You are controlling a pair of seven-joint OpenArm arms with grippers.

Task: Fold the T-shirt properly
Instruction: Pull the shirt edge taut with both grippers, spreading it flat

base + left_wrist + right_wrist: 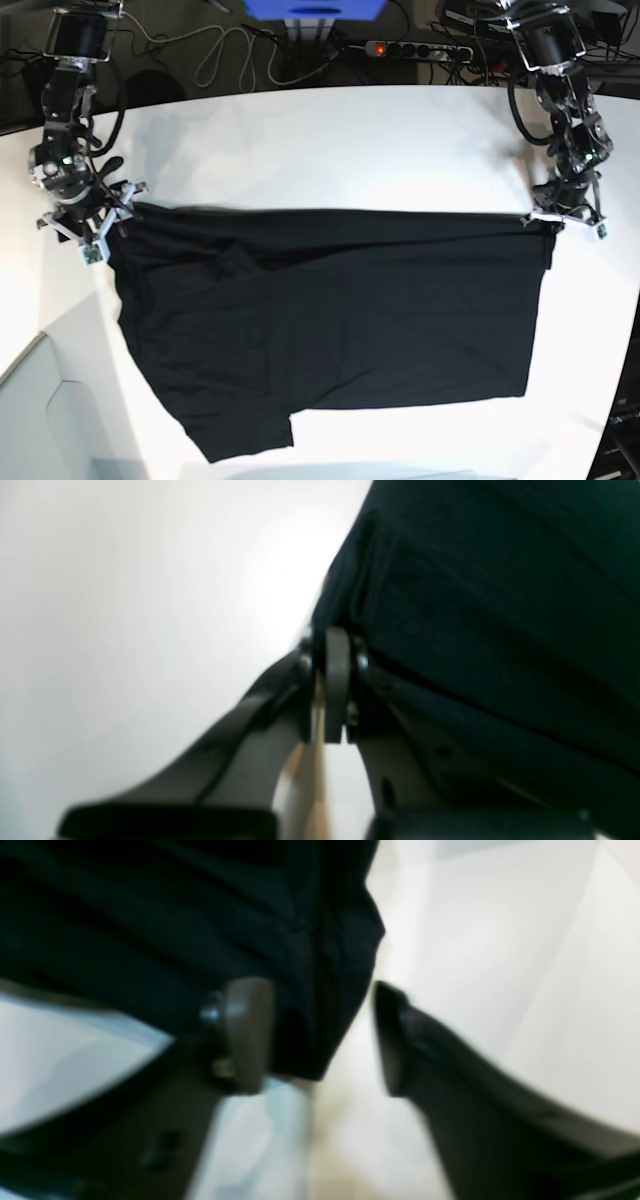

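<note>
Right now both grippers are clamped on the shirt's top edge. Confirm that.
Not quite. Only the left gripper is clamped on the shirt. The right gripper has its jaws apart, cloth loose between them, as the right wrist view shows.

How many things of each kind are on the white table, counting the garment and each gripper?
T-shirt, black: 1
Grippers: 2, the left gripper and the right gripper
Total: 3
</note>
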